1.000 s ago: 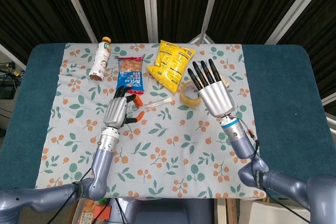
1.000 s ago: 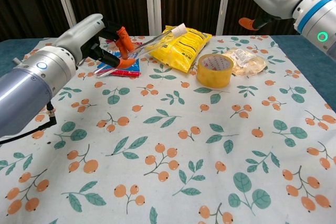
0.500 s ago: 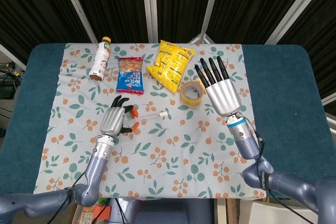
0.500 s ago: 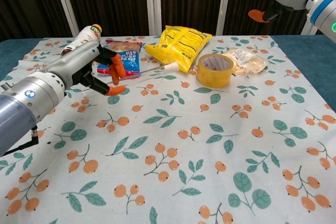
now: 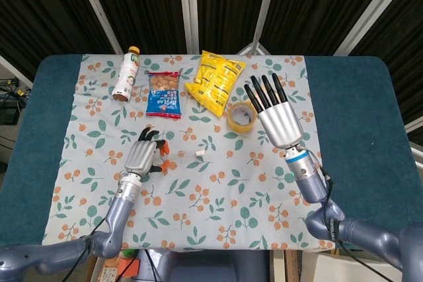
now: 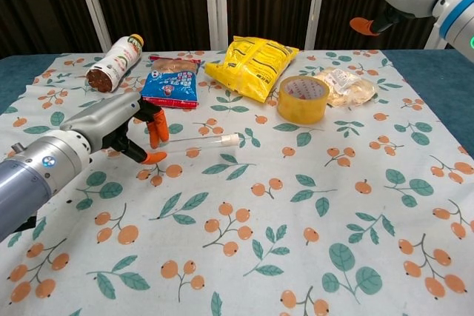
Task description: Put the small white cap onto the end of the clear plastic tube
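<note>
The left hand [image 6: 118, 132] pinches the clear plastic tube [image 6: 194, 144] low over the table [image 5: 357, 117] middle, its small white cap [image 6: 232, 139] fitted on the end. The right hand [image 5: 274, 118] hovers spread, holding nothing.

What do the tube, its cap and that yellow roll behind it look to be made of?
The tube looks like thin clear plastic: the cloth's print shows through it. The white cap on its end is opaque and matte, probably plastic or rubber; too small to say which. The tape roll looks like glossy yellowish packing tape wound in layers.
</note>
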Tool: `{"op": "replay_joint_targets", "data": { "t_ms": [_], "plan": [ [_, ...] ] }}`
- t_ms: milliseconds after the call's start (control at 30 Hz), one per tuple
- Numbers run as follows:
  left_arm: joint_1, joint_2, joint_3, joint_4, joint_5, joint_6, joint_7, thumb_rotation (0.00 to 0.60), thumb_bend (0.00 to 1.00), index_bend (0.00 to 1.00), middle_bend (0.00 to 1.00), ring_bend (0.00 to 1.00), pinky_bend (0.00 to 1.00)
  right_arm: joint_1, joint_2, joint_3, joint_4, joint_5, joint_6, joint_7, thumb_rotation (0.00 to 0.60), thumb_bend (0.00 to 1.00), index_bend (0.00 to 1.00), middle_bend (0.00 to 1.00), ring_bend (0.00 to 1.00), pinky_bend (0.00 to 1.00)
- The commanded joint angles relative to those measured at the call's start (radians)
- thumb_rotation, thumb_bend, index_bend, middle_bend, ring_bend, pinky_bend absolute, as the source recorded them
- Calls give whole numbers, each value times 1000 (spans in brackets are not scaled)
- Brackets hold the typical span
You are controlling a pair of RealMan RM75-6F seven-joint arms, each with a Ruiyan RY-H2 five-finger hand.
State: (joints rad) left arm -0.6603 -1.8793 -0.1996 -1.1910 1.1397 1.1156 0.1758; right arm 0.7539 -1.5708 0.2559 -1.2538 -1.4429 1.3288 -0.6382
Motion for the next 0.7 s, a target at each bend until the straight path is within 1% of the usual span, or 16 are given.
{"op": "replay_joint_targets", "data": {
  "t_ms": [33,200,333,400,467,567,700],
  "plan": [
    [-2,-6,-3,13,-5,-15,4,600,551,751,553,152,33,0,-2,-1,1,-1,0,1,600,350,39,29,0,0],
    [-3,-10,-10,20,-13,-28,22,600,551,744,531,152,33,-1,-7,-1,0,1,-1,2,600,349,39,29,0,0],
    [0,-5,-12,10,-24,-37,42,600,540,717,495,149,32,-2,-5,-1,-5,-2,1,0,600,349,38,29,0,0],
    [2,0,-14,4,-31,-39,53,600,515,688,473,143,29,-3,-3,-1,-10,-2,2,0,600,349,38,29,0,0],
    [6,9,-17,-10,-41,-44,64,600,455,605,444,137,20,-6,-1,-1,-17,-1,3,-2,600,348,39,29,0,0],
    [12,28,-17,-38,-45,-48,70,600,398,516,392,126,10,-10,3,-2,-27,0,5,-5,600,349,38,29,0,0],
    [23,56,-19,-79,-44,-40,70,600,381,471,341,111,1,-17,10,-5,-45,0,7,-11,600,349,39,29,0,0]
  ]
}}
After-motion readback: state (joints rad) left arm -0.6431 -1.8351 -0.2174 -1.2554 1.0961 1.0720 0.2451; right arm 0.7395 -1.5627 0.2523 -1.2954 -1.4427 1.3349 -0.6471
